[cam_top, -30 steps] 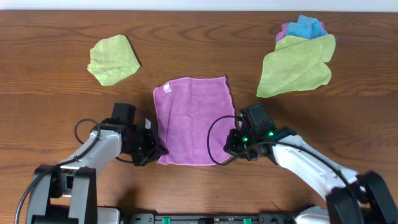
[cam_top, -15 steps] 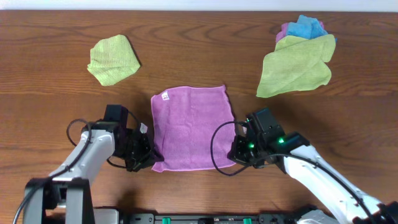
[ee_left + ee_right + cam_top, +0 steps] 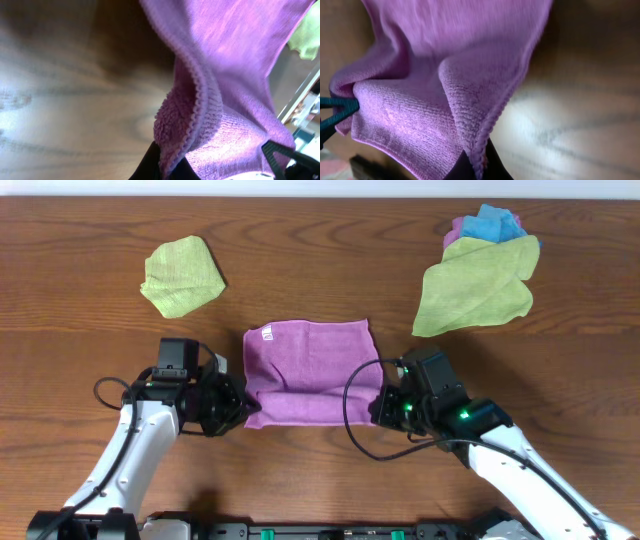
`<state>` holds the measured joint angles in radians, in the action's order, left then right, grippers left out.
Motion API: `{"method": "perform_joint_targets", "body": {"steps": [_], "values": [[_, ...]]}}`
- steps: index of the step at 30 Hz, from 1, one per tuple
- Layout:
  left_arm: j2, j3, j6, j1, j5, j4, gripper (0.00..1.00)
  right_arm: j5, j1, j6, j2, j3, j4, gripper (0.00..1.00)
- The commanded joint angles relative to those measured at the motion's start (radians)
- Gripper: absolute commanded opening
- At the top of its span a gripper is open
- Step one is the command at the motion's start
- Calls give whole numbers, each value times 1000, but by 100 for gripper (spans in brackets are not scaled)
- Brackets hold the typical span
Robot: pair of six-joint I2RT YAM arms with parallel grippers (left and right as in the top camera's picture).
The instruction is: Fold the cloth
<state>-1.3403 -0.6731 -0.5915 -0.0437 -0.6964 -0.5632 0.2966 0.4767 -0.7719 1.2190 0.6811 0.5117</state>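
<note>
The purple cloth point(image 3: 308, 370) lies in the middle of the bench point(image 3: 320, 270), stretched between the two arms, with its far edge and small white tag point(image 3: 267, 333) flat on the wood. The left gripper point(image 3: 237, 406) is pressed together on the cloth's near-left corner. The left wrist view shows the hemmed edge bunched and rising out of the dark fingertips, clear of the wood below. The right gripper point(image 3: 379, 404) pinches the near-right corner in the same way, and in its wrist view a fold of fabric climbs from the fingers with the bench surface visible underneath. Both near corners are thus lifted, and the near part of the cloth sags and curls between them. A second ago the cloth lay nearly flat, with its near edge much closer to the robot. Since then both grippers have carried that edge up and toward the far edge, so from overhead the cloth looks clearly shorter front to back, while the tagged far edge has hardly shifted. A crumpled green cloth point(image 3: 182, 275) sits well apart at the far left. At the far right, a larger green cloth point(image 3: 472, 292) overlaps a blue cloth point(image 3: 492, 222) and a pink one point(image 3: 458, 228). None of these has moved.
</note>
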Motion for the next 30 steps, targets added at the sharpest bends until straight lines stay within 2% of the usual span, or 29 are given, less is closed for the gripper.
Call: {"method": "perform_joint_targets", "body": {"steps": [1,9,14,20,23,30], "values": [[4,-20,-99,5,113,52,6,-173,6,10,6,20,-26,2],[-55,-20,-169,4,234,249,6,-222,-10,11,142,20,-197,1],[-171,-20,-221,4,235,445,6,-241,-52,50,229,20,-322,2],[-254,-20,-255,4,233,599,6,-256,-84,79,282,20,-437,1],[-261,-21,-262,4,245,658,6,-267,-92,79,314,21,-499,2],[-269,-37,-278,4,307,692,6,-267,-92,93,383,26,-604,2]]}}
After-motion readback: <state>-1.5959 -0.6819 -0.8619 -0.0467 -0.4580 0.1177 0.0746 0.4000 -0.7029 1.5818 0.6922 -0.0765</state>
